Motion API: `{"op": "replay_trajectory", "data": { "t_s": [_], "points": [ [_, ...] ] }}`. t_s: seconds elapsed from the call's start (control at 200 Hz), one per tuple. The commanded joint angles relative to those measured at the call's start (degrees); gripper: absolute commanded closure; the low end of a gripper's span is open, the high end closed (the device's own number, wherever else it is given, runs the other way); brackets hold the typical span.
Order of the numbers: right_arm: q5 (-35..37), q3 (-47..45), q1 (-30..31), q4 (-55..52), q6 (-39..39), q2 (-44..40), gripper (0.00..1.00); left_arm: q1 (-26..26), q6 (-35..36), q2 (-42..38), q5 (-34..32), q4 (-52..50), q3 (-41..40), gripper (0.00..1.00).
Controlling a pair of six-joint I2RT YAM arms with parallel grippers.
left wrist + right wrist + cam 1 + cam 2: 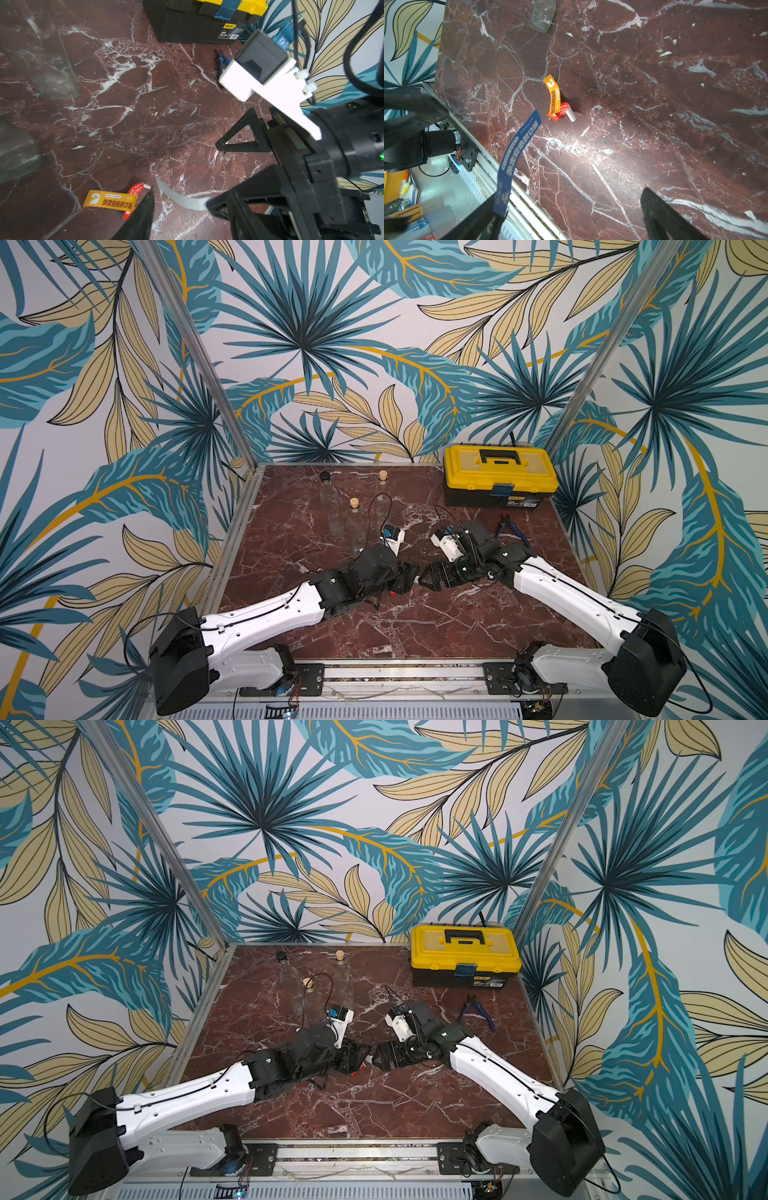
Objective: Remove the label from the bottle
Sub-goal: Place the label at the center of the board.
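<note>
Status: thin, flexible blue label strip (517, 149) with white print curls upward, off any bottle. Its lower end sticks to one finger (477, 220) of the right gripper (571, 193). From the left wrist view its back reads grey. An orange label and a separate red label, kinked and partly rolled, sit on the red-brown white-veined marble tabletop (374, 635), just beside the left gripper (409, 578).

Around: clear black-capped bottle (330, 506), clear cork-stoppered bottle (356, 526) and second cork-stoppered bottle (381, 499) stand upright at far left, well apart from both grippers. Yellow-lidded black plastic toolbox (498, 477) sits in the far right corner, with blue-handled cutters (509, 529) in front of it.

Arms: both reach in low from the near corners, wrists bent inward, grippers almost tip to tip mid-table. Right jaws are spread wide and clamp nothing; the label only adheres. The left jaws are partly open.
</note>
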Motion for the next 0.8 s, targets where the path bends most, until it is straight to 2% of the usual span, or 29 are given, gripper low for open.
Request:
{"op": "replay_trajectory", "data": {
  "t_s": [0.0, 0.335, 0.385, 0.591, 0.796],
  "points": [
    [-2.2, -1.4, -0.4, 0.4, 0.7, -1.1, 0.01, -0.2, -1.4, 1.8, 1.5, 5.3, -0.9, 0.42],
    [-6.6, -1.4, -2.2, 2.3, 2.0, -1.7, 0.01, 0.5, -3.0, 4.6, 2.5, 7.1, -3.6, 0.42],
    [-7.2, -1.3, -2.3, 2.4, 2.2, -1.8, 0.01, 0.9, -3.0, 5.7, 5.2, 7.7, -3.7, 0.42],
    [-8.4, -1.4, -2.9, 1.4, 1.7, -2.3, 0.01, 1.9, -2.9, 8.9, 6.6, 7.7, -2.9, 0.43],
    [-5.4, -1.3, -3.4, -0.5, 0.4, -2.5, 0.01, 2.5, -3.1, 3.5, 3.2, 7.6, -4.2, 0.43]
  ]
}}
